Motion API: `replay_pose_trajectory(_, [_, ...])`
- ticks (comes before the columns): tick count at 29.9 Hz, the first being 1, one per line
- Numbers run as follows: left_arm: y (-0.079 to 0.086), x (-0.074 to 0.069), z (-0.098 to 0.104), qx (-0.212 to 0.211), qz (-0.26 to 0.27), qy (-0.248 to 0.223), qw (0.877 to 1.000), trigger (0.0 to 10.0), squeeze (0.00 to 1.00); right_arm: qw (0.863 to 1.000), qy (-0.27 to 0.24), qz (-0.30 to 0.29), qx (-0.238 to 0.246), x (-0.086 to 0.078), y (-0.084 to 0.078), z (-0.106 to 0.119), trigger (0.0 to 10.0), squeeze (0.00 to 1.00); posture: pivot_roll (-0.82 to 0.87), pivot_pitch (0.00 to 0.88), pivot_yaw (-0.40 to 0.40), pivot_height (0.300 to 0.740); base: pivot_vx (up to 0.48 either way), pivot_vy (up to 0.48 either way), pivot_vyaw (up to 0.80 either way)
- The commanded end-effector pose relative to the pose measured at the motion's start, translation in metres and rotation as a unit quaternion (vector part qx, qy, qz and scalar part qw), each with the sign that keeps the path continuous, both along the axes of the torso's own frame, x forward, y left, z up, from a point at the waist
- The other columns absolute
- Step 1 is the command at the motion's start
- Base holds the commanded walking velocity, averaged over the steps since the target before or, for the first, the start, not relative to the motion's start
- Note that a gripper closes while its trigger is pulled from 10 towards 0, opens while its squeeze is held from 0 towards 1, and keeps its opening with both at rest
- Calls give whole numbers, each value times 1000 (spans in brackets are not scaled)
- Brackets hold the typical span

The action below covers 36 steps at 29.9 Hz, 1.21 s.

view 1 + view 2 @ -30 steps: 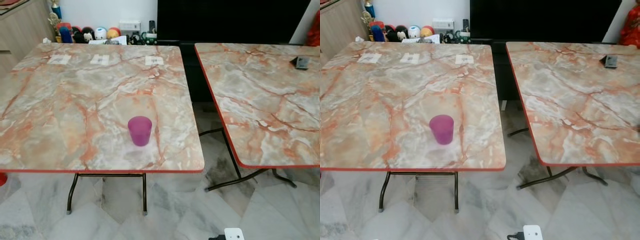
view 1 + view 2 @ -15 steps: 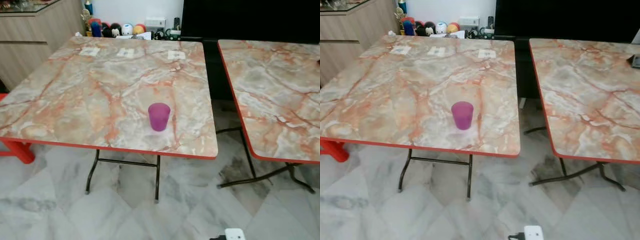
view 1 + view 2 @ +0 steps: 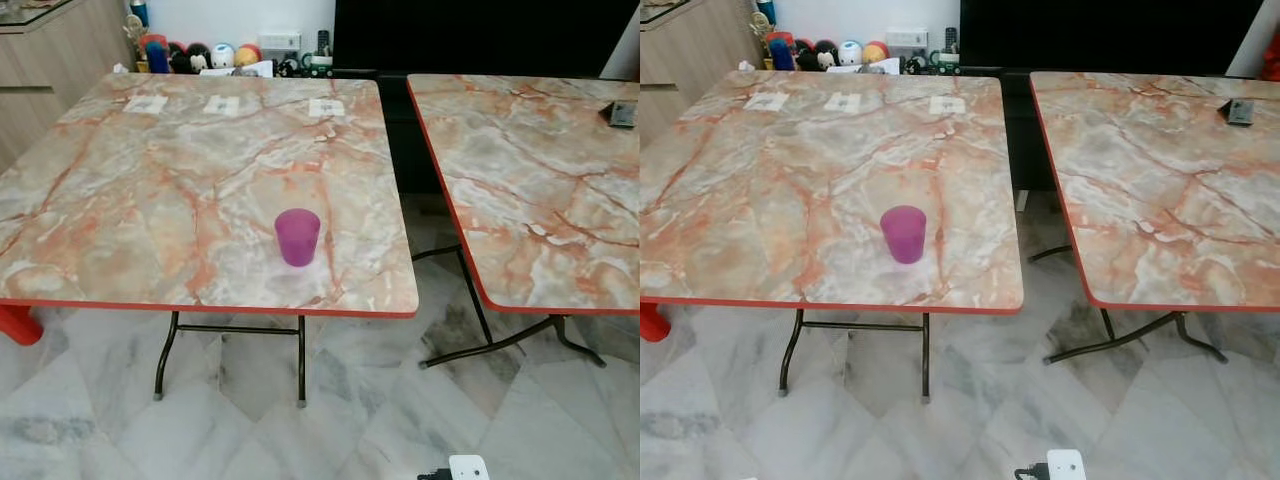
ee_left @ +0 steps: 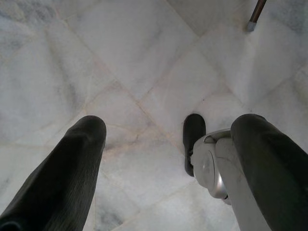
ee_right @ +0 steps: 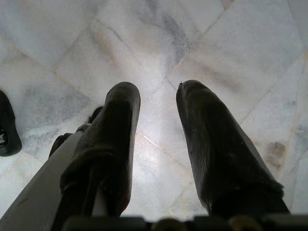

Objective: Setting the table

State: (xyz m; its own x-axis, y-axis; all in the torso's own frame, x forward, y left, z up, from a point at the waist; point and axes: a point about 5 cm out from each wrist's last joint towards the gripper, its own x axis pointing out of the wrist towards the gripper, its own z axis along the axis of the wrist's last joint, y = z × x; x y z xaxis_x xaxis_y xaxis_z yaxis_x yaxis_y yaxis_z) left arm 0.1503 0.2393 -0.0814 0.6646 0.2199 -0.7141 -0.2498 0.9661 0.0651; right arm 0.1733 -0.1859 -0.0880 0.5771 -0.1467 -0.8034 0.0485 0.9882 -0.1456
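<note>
Left eye view. Two marble-patterned tabletops stand side by side with a gap between them: the left tabletop (image 3: 150, 190) and the right tabletop (image 3: 530, 190). One purple cup (image 3: 298, 237) stands upright near the front edge of the left tabletop, toward its right side. Three small paper labels (image 3: 221, 104) lie in a row along its far edge. One dark flat object (image 3: 622, 113), too small to identify, rests near the far right of the right tabletop. A row of small toys (image 3: 195, 55) sits behind the left tabletop.

Right eye view. The same scene: one cup (image 3: 903, 234) and no plates or cutlery in view. Judged from this, the setting is barely begun; a single cup is placed and everything else remains.

Left wrist view. The left claw (image 4: 168, 144) hangs over the marble floor (image 4: 120, 62), fingers spread and released, grasping nothing. One table-leg foot (image 4: 251, 24) lies ahead of it. The cup is well above and apart from this claw.

Right wrist view. The right claw (image 5: 158, 120) also points at the floor (image 5: 144, 33), fingers parted and empty, equally far from the cup.
</note>
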Motion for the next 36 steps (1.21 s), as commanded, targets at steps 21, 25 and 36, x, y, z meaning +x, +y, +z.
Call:
replay_pose_trajectory(21, [1,-2,0,0,-5,1,1000,10000,0,1000,14,-11,8,-6,0,-3,10000,0,46,104,-28,740,0,132,-294])
replay_pose_trajectory(25, [1,0,0,0,-9,-1,1000,10000,0,1000,14,-12,7,-6,0,-3,10000,0,43,103,-27,740,0,0,-788])
replay_pose_trajectory(36, [-3,7,3,6,-25,-18,1000,10000,0,1000,16,-10,7,-6,0,-3,10000,0,45,104,-27,740,0,0,-788])
